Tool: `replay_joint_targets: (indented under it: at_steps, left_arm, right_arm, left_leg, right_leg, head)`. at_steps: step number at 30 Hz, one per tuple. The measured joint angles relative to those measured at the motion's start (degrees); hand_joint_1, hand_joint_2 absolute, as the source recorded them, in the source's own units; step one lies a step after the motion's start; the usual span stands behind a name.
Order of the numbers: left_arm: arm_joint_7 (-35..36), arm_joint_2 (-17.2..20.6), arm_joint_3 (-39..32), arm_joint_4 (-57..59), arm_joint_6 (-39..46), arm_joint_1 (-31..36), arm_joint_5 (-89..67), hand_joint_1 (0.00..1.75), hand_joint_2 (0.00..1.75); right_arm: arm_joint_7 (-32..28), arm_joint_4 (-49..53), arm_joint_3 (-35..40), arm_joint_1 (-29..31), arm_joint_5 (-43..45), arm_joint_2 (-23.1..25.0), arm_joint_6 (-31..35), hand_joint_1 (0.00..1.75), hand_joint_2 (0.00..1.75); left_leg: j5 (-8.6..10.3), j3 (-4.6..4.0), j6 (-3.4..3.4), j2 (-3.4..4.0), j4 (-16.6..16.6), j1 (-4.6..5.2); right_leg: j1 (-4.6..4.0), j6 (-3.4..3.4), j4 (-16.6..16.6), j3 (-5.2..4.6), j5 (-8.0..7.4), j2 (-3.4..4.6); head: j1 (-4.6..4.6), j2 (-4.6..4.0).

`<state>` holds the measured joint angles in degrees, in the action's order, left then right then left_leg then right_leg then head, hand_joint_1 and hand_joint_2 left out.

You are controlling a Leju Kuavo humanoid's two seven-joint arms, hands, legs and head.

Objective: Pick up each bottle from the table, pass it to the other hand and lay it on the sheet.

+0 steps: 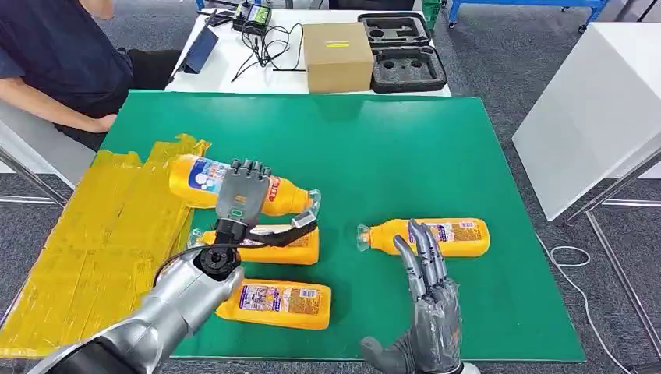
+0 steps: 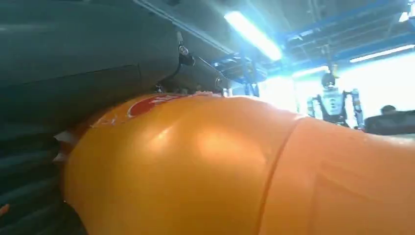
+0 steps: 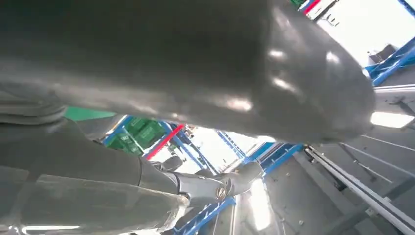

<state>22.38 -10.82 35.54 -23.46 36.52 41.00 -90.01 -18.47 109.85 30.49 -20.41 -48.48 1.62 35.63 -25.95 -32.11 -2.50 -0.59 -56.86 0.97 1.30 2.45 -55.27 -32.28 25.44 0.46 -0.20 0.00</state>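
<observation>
Bottles, four in number, all orange-yellow with printed labels. The held bottle [image 1: 204,183] is gripped by the left hand [image 1: 242,193], fingers wrapped over its mid-body; it lies roughly level, cap toward 3 o'clock, base over the edge of the yellow sheet [image 1: 93,234] at the 9 o'clock side of the green table [image 1: 405,148]. In the left wrist view the same bottle [image 2: 235,171] presses close against the hand, its orange body directly at the lens.

A second bottle [image 1: 288,243] lies on the table just below the held one, partly covered by the left wrist. A third bottle [image 1: 274,303] lies flat near the 6 o'clock edge, beside the left forearm. A fourth bottle [image 1: 433,236] lies flat right of centre, cap toward 9 o'clock.

The right hand [image 1: 427,312] is released, fingers spread and pointing toward 12 o'clock, holding nothing; its fingertips overlap the near edge of the fourth bottle, but only in the head view, well above it and not touching.

Beyond the table at 12 o'clock: a white bench carrying a cardboard box [image 1: 337,56], a black foam case [image 1: 401,51] and cables [image 1: 269,39]. A seated person [image 1: 62,62] is at 10 o'clock.
</observation>
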Motion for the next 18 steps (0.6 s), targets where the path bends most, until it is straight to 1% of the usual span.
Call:
replay_joint_targets:
  at_steps: [4, 7, 14, 18]
  left_arm:
    - [0.1, -0.9, 0.7, 1.8, -0.7, 1.3, 0.0, 1.47, 1.75]
    - [-0.1, -1.0, 0.5, 2.4, -1.2, 2.0, 0.0, 1.47, 1.75]
    - [-0.4, -1.0, 0.3, 3.4, -1.3, 3.1, 0.0, 1.47, 1.75]
    - [-0.4, -1.0, 0.3, 3.6, -1.3, 3.3, 0.0, 1.52, 1.75]
  right_arm:
    - [3.8, 0.3, 1.3, -0.1, -1.2, -0.9, 2.4, 0.00, 0.00]
    - [6.2, 0.5, 2.3, -0.2, -1.8, -1.7, 3.6, 0.00, 0.00]
    - [6.7, 0.6, 3.6, -0.2, -2.0, -2.9, 3.8, 0.00, 0.00]
    - [6.7, 0.6, 3.6, -0.2, -2.0, -3.1, 3.8, 0.00, 0.00]
  left_leg:
    - [0.00, 0.00, 0.00, -0.02, 0.0, -0.01]
    - [0.01, 0.01, 0.00, 0.01, 0.0, -0.02]
    - [0.01, 0.01, 0.00, -0.01, 0.0, -0.02]
    - [0.01, 0.00, 0.00, -0.02, 0.0, -0.02]
  right_leg:
    - [-0.02, 0.00, 0.0, 0.00, 0.00, 0.00]
    - [-0.02, 0.00, 0.0, 0.00, 0.00, 0.01]
    - [-0.02, 0.00, 0.0, 0.01, 0.00, 0.01]
    - [-0.01, 0.00, 0.0, 0.01, 0.00, 0.01]
  head:
    - [0.02, 0.00]
    - [0.00, 0.00]
    - [0.00, 0.00]
    - [0.00, 0.00]
